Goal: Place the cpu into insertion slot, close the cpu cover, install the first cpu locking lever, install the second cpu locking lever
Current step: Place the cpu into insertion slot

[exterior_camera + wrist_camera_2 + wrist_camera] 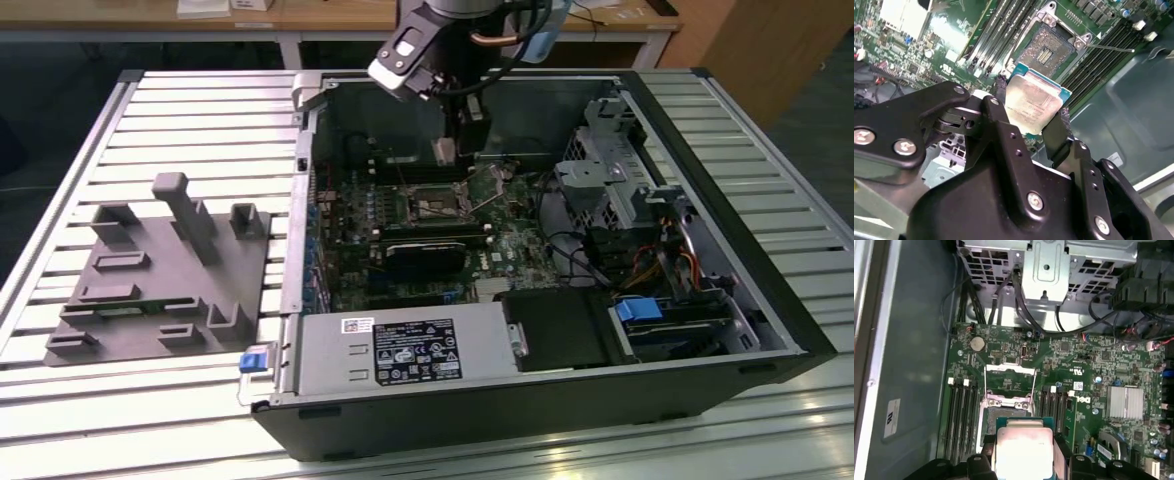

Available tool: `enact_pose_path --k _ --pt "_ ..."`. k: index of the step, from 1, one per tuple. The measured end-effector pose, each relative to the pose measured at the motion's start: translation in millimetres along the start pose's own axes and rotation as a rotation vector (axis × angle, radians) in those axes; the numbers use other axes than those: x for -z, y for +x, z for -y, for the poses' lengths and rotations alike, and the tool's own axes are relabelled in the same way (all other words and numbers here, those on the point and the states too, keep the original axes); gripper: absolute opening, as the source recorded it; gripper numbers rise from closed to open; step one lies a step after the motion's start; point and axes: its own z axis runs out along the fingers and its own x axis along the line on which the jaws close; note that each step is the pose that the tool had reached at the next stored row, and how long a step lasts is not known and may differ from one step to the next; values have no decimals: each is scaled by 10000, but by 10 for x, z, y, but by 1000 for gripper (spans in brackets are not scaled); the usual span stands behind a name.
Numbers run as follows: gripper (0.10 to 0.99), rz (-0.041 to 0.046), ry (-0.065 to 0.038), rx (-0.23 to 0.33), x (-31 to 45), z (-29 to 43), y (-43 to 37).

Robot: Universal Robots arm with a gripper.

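While pinched by the end effector (1032, 112), cpu (1035, 99) near insertion slot (1046, 50), inside case (534, 415).

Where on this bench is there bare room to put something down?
Bare slats lie on the table beyond the grey fixture and nearer the camera than it, and at the exterior view's right of the computer case. Inside it is crowded: cables, drive cage, and the end effector holding the cpu near the insertion slot.

On the tabletop (174, 120), a fixture block (147, 290) lies to the exterior view's left of the computer case (534, 400). Inside, the insertion slot (1046, 50) sits between memory slots (961, 415); the gripper (1031, 107) grips the cpu (1034, 97) above them.
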Motion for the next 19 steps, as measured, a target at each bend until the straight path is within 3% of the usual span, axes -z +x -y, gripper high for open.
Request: enact_pose_path --k 8,19 --pt "537 9 -1 -72 -138 73 23" --pt "537 10 -1 -72 -229 121 24"
